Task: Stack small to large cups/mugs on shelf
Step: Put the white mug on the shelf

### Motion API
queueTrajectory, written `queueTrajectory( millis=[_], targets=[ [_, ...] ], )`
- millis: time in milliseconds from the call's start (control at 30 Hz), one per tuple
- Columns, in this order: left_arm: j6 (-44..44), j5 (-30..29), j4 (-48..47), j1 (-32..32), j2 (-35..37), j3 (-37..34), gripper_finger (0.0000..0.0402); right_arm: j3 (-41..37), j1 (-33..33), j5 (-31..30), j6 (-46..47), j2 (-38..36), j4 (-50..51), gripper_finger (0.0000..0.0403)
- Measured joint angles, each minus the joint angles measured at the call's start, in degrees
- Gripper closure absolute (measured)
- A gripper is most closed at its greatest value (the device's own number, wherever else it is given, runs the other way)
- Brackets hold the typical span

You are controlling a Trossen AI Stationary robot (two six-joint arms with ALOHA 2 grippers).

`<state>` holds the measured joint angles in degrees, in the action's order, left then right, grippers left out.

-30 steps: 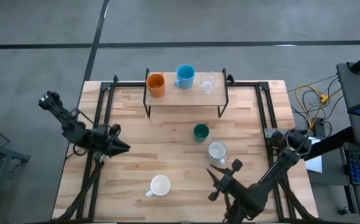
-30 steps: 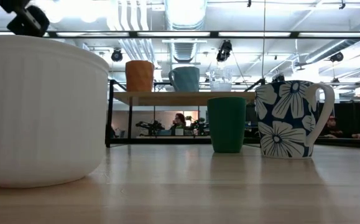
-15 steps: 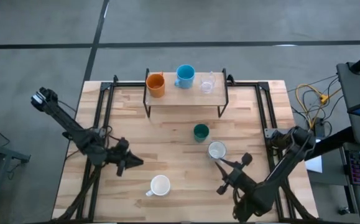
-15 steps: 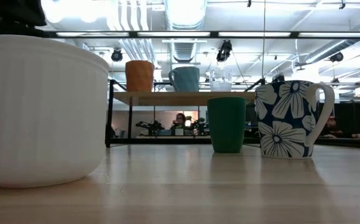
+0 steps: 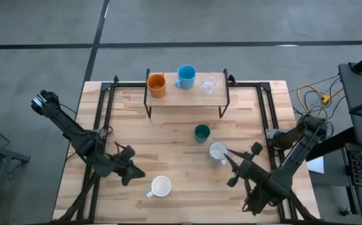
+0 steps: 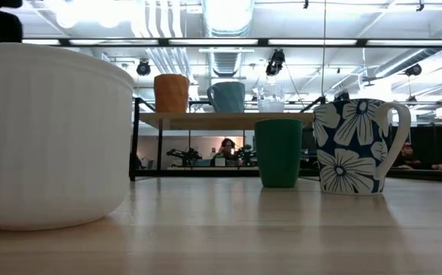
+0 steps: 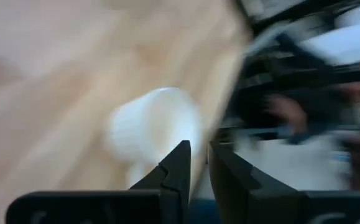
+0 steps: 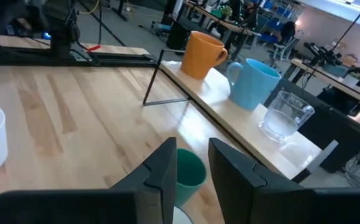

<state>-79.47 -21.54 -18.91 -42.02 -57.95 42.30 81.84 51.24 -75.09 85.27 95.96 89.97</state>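
Note:
The shelf (image 5: 187, 97) stands at the table's far side and carries an orange mug (image 5: 156, 84), a light blue mug (image 5: 186, 75) and a clear glass (image 5: 208, 83). On the tabletop stand a dark green cup (image 5: 201, 132), a dark blue mug with white flowers (image 5: 217, 150) and a white ribbed mug (image 5: 160, 186). My left gripper (image 5: 137, 173) hovers just left of the white ribbed mug (image 7: 155, 130), its fingers a narrow gap apart with nothing between them. My right gripper (image 5: 226, 154) is open, above the flowered mug's near right side, pointing toward the green cup (image 8: 189, 174) and the shelf (image 8: 242, 127).
Black metal rails (image 5: 103, 119) run along the table's left and right sides. Cables (image 5: 312, 103) lie off the right edge. Bare wood (image 5: 162, 144) lies between the shelf and the white ribbed mug. A person sits in the room beyond the shelf (image 6: 227, 147).
My left gripper has gone toward the table's near edge and a little right, toward the white ribbed mug, rolling as it went. My right gripper has risen and gone toward the far edge, up to the flowered mug. No cup has moved.

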Motion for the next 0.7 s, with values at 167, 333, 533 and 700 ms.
queueTrajectory(
  millis=[167,333,533,700],
  targets=[
    [-3.2,3.0,-21.1,0.1,-2.7,11.5,0.0359,-3.2,0.3,0.0,0.2,-2.7,-0.3,0.0312],
    [-5.7,11.2,-28.6,0.7,-6.3,19.6,0.0359,-5.4,0.2,0.0,0.3,-4.4,-0.5,0.0315],
    [-5.5,17.0,-32.4,1.1,-11.5,24.8,0.0359,-7.3,0.2,0.0,2.3,-4.8,-0.5,0.0321],
    [-5.3,18.6,-35.6,1.9,-11.8,26.0,0.0359,-7.4,0.2,0.0,2.8,-4.8,-0.5,0.0317]
  ],
)
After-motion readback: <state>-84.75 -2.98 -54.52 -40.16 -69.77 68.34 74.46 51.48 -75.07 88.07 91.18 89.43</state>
